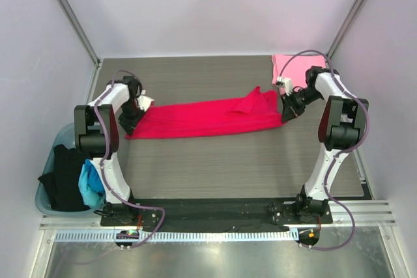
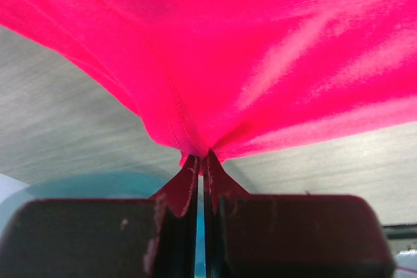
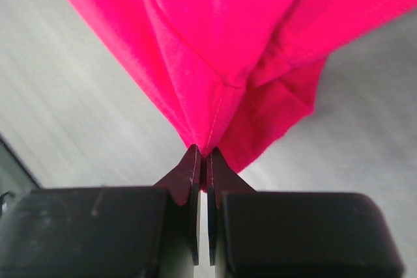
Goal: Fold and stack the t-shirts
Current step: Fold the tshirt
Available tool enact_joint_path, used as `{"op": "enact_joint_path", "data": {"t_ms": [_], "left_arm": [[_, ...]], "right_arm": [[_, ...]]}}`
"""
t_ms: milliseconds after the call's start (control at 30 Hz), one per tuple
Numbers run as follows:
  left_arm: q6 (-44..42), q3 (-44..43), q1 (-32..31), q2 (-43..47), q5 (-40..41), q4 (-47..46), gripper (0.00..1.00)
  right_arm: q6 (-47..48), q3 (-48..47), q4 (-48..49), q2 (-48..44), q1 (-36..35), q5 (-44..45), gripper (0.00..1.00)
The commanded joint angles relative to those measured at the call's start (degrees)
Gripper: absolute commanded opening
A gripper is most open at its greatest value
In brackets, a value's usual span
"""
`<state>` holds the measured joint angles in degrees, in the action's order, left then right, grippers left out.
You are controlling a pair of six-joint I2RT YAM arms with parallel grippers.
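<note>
The crimson t-shirt [image 1: 208, 116] lies stretched in a long, narrow band across the middle of the table [image 1: 215, 167], pulled between both arms. The left gripper [image 1: 132, 122] is clamped on its left end, a bunched seam pinched between closed fingers [image 2: 186, 183]. The right gripper [image 1: 285, 110] is pinched tight on a hemmed corner at the right end. A light pink t-shirt [image 1: 290, 66] lies flat at the far right corner. Black [image 1: 62, 177] and bright blue [image 1: 90, 183] shirts sit in a bin [image 1: 60, 138] at the left edge.
</note>
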<state>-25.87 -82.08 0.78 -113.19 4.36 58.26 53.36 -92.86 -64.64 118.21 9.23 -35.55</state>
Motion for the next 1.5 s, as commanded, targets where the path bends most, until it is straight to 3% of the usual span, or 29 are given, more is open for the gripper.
{"op": "enact_joint_path", "data": {"t_ms": [0, 133, 167, 267, 433, 567, 933, 1133, 1467], "left_arm": [[-2.3, 2.2, 0.8, 5.4, -0.3, 2.1, 0.00], [-1.8, 4.9, 0.7, 8.7, -4.2, 5.4, 0.04], [-1.7, 5.3, 0.9, 9.4, -4.9, 5.7, 0.10], [-2.3, 4.7, 0.8, 12.9, -7.3, 7.4, 0.25], [-4.5, -3.0, 0.7, 14.7, -8.8, 9.1, 0.38], [-2.3, -10.1, 0.8, 9.0, -7.1, 8.7, 0.34], [1.3, -18.1, 1.2, -5.3, -7.6, 6.7, 0.36], [2.8, -22.5, 1.2, -10.0, -7.0, 6.7, 0.40], [3.5, -23.5, 1.3, -14.0, -5.8, 5.5, 0.38]], "right_arm": [[3.3, 4.9, -3.8, -6.8, 0.3, 1.1, 0.06], [3.6, 9.1, -6.0, -10.1, -0.1, 1.2, 0.18], [3.6, 9.6, -6.5, -10.6, -0.1, 1.4, 0.26], [3.9, 10.0, -7.5, -13.8, -0.1, 2.9, 0.29], [1.8, 4.2, -6.5, -16.5, -0.2, 3.4, 0.38], [-3.9, -0.2, -1.5, -14.0, -2.0, 2.7, 0.39], [-3.9, -11.1, 2.0, -4.6, -14.6, 6.9, 0.40], [-3.9, -17.2, 0.4, -0.4, -15.5, 5.9, 0.40], [-4.4, -16.6, 0.3, -0.2, -15.7, 5.1, 0.40]]}}
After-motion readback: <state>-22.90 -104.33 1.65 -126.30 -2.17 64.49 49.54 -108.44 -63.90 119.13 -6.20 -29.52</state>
